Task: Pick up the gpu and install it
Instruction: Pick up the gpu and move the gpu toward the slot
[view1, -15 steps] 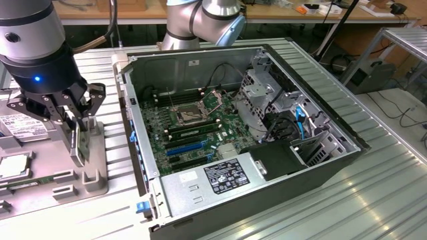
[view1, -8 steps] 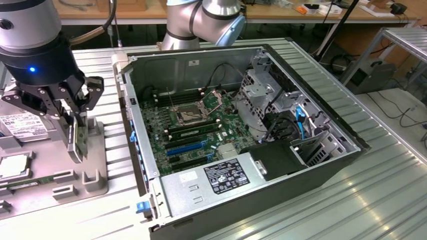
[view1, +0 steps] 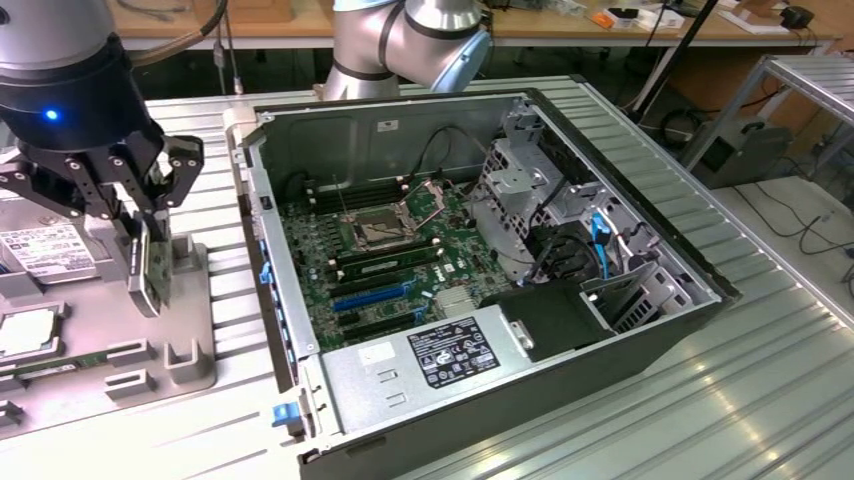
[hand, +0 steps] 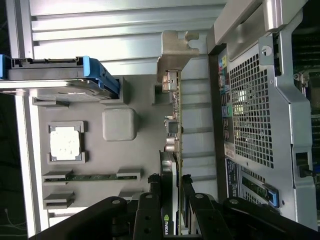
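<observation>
On the exterior view's right lies the open computer case, its motherboard exposed. Beside it, toward the left, sits the grey parts tray. Over that tray the gripper clamps the gpu, which stands on edge.

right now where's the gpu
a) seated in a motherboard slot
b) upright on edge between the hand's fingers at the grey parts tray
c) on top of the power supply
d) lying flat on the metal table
b: the gpu stands on edge between the fingers of the hand, at the grey parts tray, outside the open computer case on the exterior view's left.
</observation>
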